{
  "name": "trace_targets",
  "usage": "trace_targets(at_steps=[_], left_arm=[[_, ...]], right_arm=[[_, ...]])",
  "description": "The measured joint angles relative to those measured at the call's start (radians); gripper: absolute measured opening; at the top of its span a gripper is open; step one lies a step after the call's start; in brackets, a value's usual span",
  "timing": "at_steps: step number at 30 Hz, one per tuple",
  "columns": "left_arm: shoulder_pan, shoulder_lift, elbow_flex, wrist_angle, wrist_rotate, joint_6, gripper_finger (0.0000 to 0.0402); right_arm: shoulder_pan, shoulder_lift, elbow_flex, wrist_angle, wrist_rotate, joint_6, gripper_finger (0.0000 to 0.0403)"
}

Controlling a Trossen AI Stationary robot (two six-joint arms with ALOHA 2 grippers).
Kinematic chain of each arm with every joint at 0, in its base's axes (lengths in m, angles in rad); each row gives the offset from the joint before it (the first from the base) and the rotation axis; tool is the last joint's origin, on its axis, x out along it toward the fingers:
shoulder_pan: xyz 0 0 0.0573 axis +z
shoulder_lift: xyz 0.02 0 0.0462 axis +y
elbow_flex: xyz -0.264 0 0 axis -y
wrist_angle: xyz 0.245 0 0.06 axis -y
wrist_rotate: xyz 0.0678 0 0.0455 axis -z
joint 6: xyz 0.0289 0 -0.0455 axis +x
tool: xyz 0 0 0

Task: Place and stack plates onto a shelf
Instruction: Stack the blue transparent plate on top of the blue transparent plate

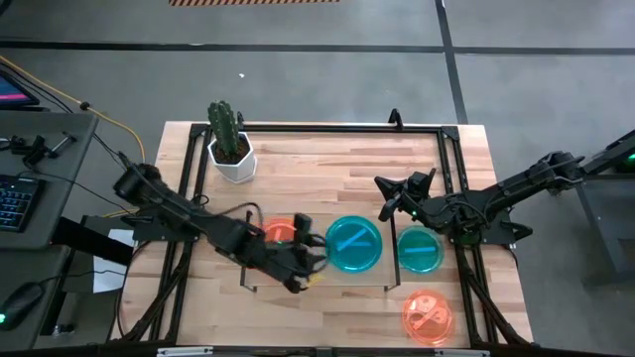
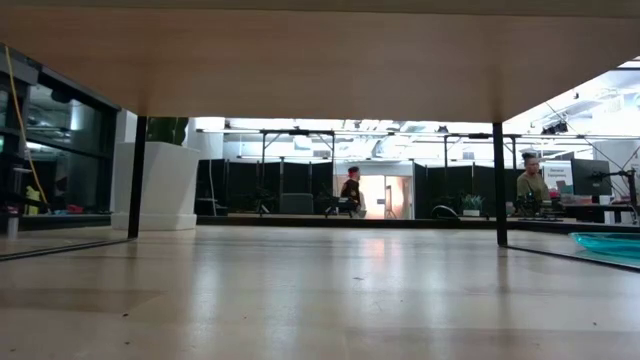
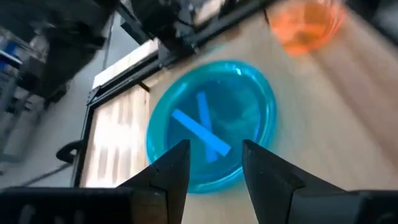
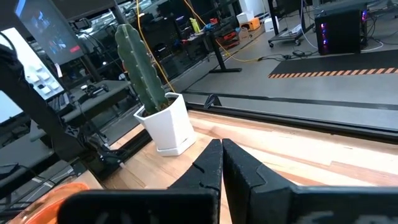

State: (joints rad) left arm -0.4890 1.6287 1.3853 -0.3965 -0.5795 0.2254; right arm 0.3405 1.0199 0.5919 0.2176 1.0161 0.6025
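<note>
In the high view one teal plate [image 1: 354, 244] lies flat on the shelf [image 1: 369, 281], a low light-wood board with black end rails. An orange plate [image 1: 281, 231] lies on the shelf's left part, half hidden under my left arm. A second teal plate [image 1: 420, 248] and a second orange plate [image 1: 429, 315] lie on the tabletop to the right of the shelf. My left gripper [image 1: 314, 250] is open above the shelf plate's left rim. In the left wrist view its fingers [image 3: 214, 171] are clear of that teal plate [image 3: 211, 124]. My right gripper [image 1: 389, 194] is shut, above the table's far right part.
A cactus in a white pot [image 1: 231, 149] stands at the table's far left, also seen as the pot [image 4: 168, 124] in the right wrist view. The black frame [image 1: 451, 149] runs around the tabletop. The low view looks beneath the shelf board [image 2: 320, 60], with people far behind in the room.
</note>
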Motion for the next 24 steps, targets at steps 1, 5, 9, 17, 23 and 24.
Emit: trace_targets(at_steps=[1,5,9,17,23,24], left_arm=[[-0.006,-0.029,0.0,-0.017,0.006,-0.036,0.0136],[-0.031,-0.161,-0.055,-0.008,0.046,-0.154,0.0136],[-0.063,-0.307,-0.224,0.162,0.051,-0.166,0.0136],[-0.04,-0.585,-0.738,0.826,0.062,-0.07,0.0136],[0.211,-0.729,-0.906,0.942,0.38,-0.156,0.0136],[0.269,-0.739,-0.915,0.939,0.468,-0.179,0.0136]], right_arm=[[0.0,0.0,0.0,0.0,0.0,0.0,0.0],[0.0,0.0,0.0,-0.002,-0.002,0.002,0.0],[0.0,0.0,0.0,-0.004,-0.003,0.022,0.0],[0.0,0.0,0.0,-0.005,-0.004,0.025,0.0],[0.0,0.0,0.0,-0.012,0.013,0.018,0.0],[0.0,0.0,0.0,-0.012,0.025,0.018,0.0]])
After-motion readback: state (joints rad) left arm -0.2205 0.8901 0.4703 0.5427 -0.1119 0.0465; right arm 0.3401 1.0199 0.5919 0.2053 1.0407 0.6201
